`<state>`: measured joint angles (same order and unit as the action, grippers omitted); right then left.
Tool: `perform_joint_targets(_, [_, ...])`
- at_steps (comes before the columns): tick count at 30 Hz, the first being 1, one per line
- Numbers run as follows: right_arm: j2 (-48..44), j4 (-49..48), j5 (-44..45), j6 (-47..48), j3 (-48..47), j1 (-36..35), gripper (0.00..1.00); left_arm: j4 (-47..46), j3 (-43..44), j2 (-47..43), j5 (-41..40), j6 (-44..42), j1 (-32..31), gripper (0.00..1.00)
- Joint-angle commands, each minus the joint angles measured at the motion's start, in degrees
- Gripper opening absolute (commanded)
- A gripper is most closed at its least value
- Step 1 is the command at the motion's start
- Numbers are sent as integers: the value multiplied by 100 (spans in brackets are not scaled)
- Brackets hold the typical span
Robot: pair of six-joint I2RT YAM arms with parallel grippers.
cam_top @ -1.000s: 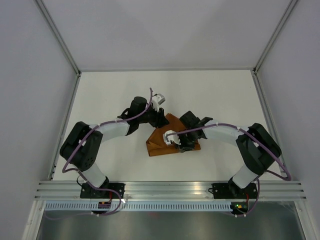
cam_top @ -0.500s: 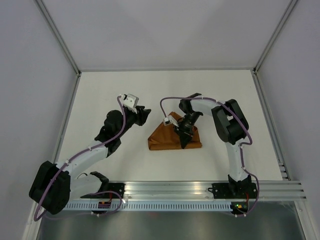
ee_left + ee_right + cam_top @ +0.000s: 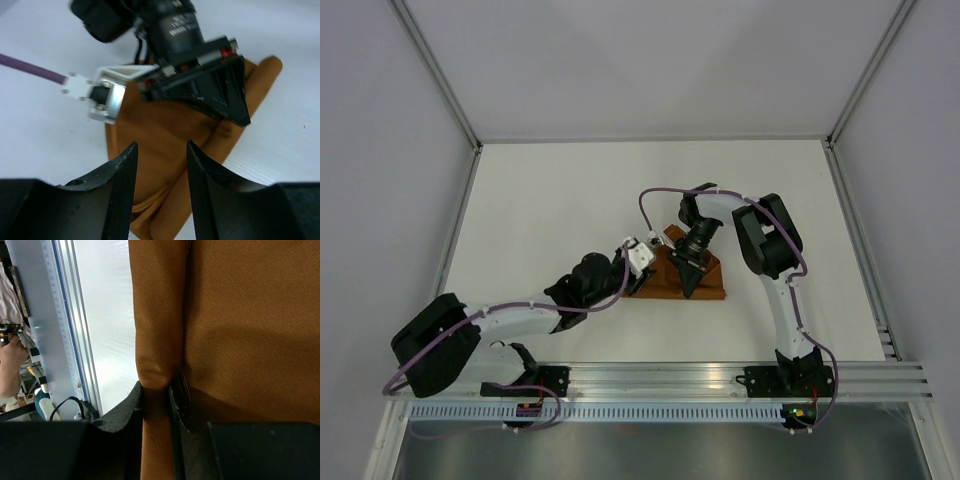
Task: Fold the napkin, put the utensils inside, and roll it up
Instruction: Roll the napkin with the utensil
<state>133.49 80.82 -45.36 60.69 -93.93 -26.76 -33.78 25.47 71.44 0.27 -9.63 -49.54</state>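
Observation:
The rust-orange napkin (image 3: 708, 289) lies folded in a thick wedge on the white table, just right of centre. My right gripper (image 3: 687, 282) reaches down onto it from behind and is shut on a rolled fold of the napkin (image 3: 156, 385). My left gripper (image 3: 648, 272) hangs above the cloth's left edge. Its fingers (image 3: 120, 185) stand open over the napkin (image 3: 160, 125) with nothing between them. In the left wrist view the right gripper's black head (image 3: 220, 95) rests on the cloth just beyond them. The utensils are hidden.
An aluminium rail (image 3: 660, 380) carries both arm bases at the near edge, and its slotted profile (image 3: 75, 315) shows in the right wrist view. White enclosure walls with metal posts (image 3: 445, 260) bound the table on three sides. A purple cable (image 3: 655, 200) loops above the right wrist.
My left arm has swung from the back left over to the napkin's left edge, its jaws opening a little. My right gripper keeps its hold; the cloth has shifted slightly right.

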Motion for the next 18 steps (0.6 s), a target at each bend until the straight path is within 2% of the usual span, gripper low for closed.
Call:
perform_joint_targets(1, [432, -778, 810, 286, -11, 13, 0, 187, 396, 693, 262, -654, -354, 49])
perform_joint_targets(8, [494, -769, 819, 233, -64, 48, 1, 539, 1046, 1881, 412, -1076, -882, 50])
perform_joint_targets(18, [573, -725, 836, 189, -152, 75, 0, 741, 1250, 2383, 552, -1349, -1119, 52])
